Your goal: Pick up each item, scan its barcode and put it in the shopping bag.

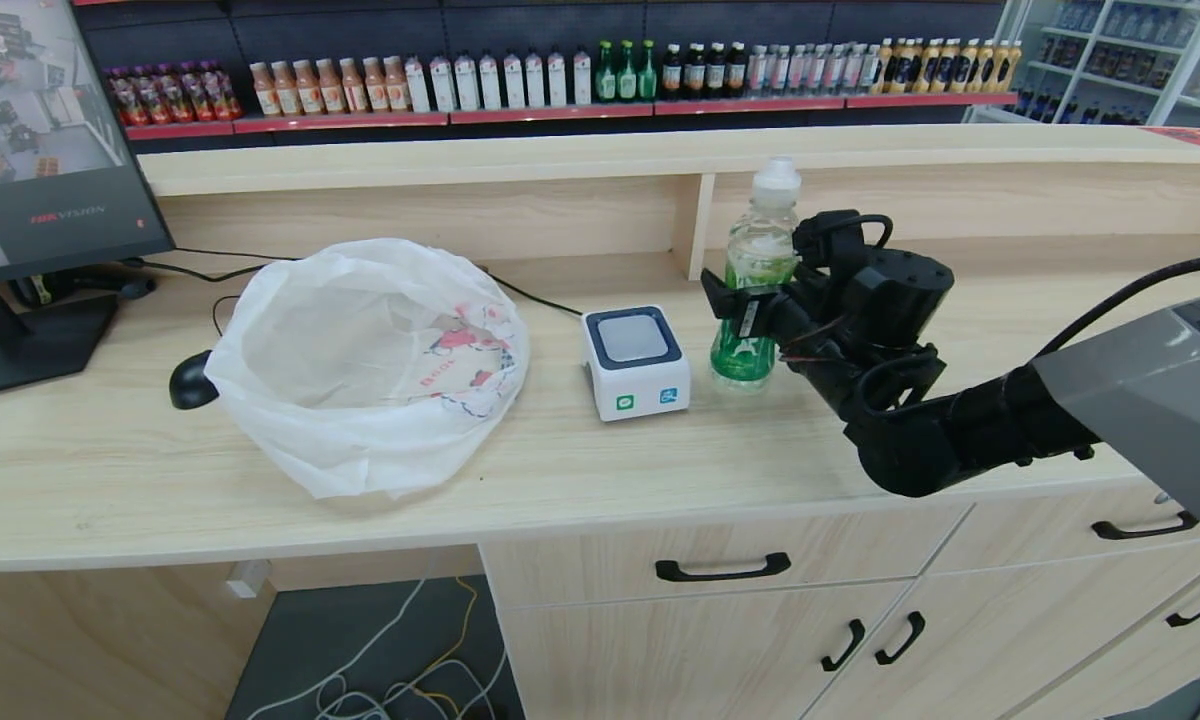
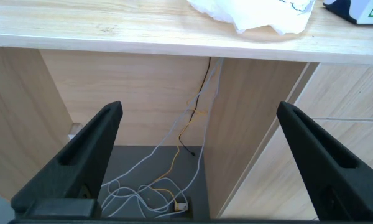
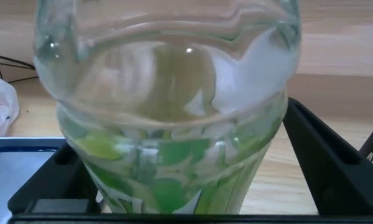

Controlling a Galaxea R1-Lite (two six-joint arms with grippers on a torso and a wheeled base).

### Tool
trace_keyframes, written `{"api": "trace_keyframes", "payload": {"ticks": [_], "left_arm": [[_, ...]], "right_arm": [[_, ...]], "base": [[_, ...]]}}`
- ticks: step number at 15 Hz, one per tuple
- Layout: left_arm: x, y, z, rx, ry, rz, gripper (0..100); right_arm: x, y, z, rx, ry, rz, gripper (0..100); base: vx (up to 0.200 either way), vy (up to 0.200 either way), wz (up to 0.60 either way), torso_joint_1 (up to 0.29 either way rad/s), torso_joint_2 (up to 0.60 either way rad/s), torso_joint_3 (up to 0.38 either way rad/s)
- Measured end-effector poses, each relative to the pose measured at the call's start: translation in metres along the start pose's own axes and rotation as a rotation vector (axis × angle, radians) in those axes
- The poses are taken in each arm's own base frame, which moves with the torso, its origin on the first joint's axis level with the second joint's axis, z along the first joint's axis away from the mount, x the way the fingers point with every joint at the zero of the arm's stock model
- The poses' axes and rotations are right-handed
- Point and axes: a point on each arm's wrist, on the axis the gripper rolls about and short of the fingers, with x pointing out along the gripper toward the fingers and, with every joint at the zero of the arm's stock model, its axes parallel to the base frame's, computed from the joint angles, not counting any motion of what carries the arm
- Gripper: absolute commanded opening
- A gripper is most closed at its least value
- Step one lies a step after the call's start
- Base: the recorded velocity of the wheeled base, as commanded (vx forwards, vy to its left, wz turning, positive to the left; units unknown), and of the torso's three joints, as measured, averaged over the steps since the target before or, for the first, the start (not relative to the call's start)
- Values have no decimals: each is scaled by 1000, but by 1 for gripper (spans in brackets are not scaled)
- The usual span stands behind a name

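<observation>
A clear bottle [image 1: 757, 290] with a green label and white cap stands upright on the wooden counter [image 1: 560, 470], just right of the white barcode scanner [image 1: 635, 360]. My right gripper [image 1: 755, 315] is open, one finger on each side of the bottle's lower half. Up close, the bottle [image 3: 174, 124] fills the gap of the right gripper [image 3: 177, 155], with a black finger [image 3: 323, 162] close against its side. The white shopping bag [image 1: 370, 360] lies open to the left of the scanner. My left gripper [image 2: 199, 112] is open and empty below the counter's front edge.
A monitor [image 1: 40, 150] and a black mouse [image 1: 192, 382] sit at the counter's left end. A raised wooden shelf runs along the back. Drawers with black handles [image 1: 722, 570] are under the counter. Loose cables [image 2: 168, 186] lie on the floor beneath it.
</observation>
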Motion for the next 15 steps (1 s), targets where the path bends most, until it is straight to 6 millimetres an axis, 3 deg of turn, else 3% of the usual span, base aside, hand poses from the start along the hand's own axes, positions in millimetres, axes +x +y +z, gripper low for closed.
{"api": "trace_keyframes", "payload": {"ticks": [4, 5, 15], "left_arm": [[0, 0, 0, 0, 0, 1, 100], [0, 0, 0, 0, 0, 0, 100], [0, 0, 0, 0, 0, 0, 100]], "right_arm": [[0, 0, -1, 10, -3, -2, 100], [0, 0, -1, 12, -3, -4, 0], [-1, 0, 4, 17, -23, -4, 0]], "base": [[0, 0, 0, 0, 0, 0], [0, 0, 0, 0, 0, 0], [0, 0, 0, 0, 0, 0]]}}
